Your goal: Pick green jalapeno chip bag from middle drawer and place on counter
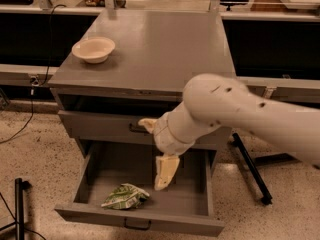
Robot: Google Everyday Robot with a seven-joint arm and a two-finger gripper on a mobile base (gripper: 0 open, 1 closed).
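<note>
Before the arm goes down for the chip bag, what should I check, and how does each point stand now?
1. Lowest drawer pulled open: ok.
2. Chip bag in plain view, lying at the drawer's front left: ok.
3. Gripper open and empty, above the drawer: ok.
4. Gripper lined up over the bag: not ok, it hangs to the bag's right, apart from it.
5. Room on the counter for the bag: ok, only a bowl at its left rear.
</note>
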